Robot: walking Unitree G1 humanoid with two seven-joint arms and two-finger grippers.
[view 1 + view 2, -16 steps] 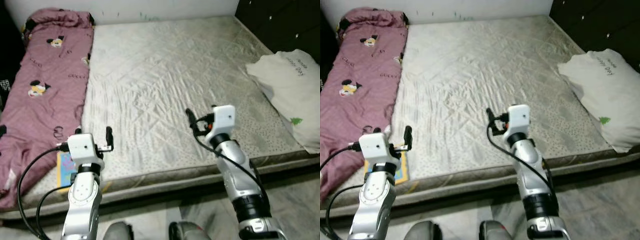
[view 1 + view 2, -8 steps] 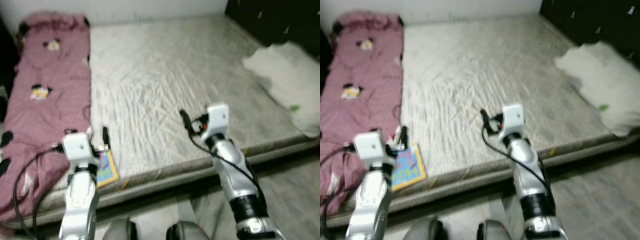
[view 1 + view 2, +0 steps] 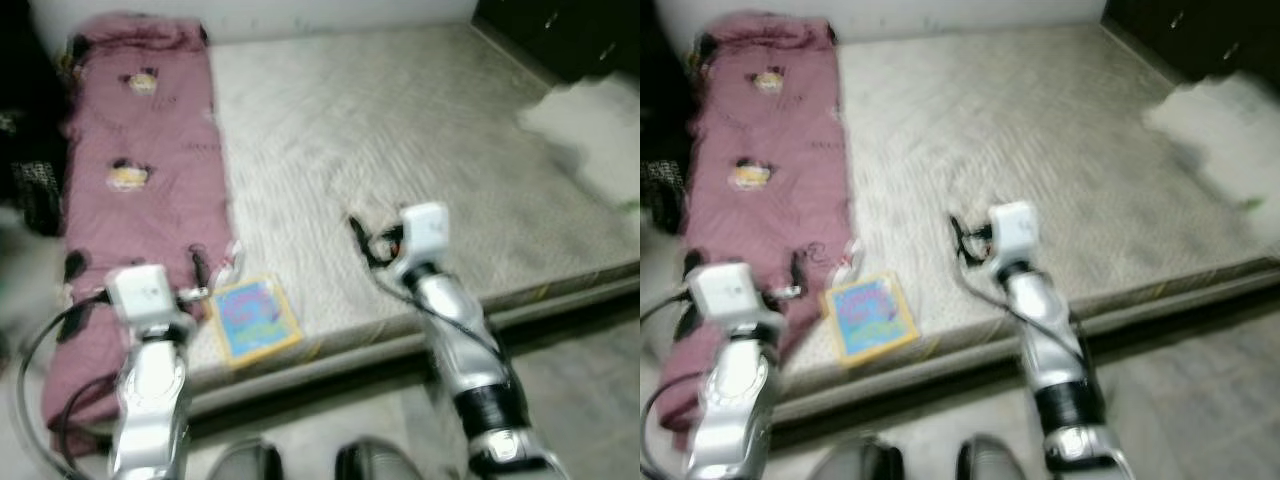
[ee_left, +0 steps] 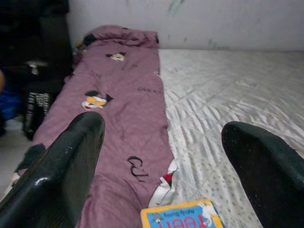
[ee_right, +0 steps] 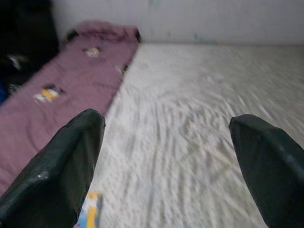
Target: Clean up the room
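Blue book point(image 3: 253, 318) now farther right

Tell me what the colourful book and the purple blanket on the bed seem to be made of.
Book: probably glossy card or board, since it lies flat and stiff with a bright printed cover.
Purple blanket: soft matte woven fabric, likely cotton or polyester, judging by its folds, wrinkles and printed cartoon pattern.

Two black fingers point(image 4: 61, 175) of the left gripper point(image 4: 161, 171) spread wide apart, nothing between them. Beyond, a mauve cartoon-print blanket point(image 4: 118, 99) stretched along the left edge of a pale quilted mattress point(image 4: 232, 99). Just beside the blanket's hem, a blue and yellow book point(image 4: 183, 217) flat on the mattress. Dark clutter point(image 4: 33, 71) beside the bed.
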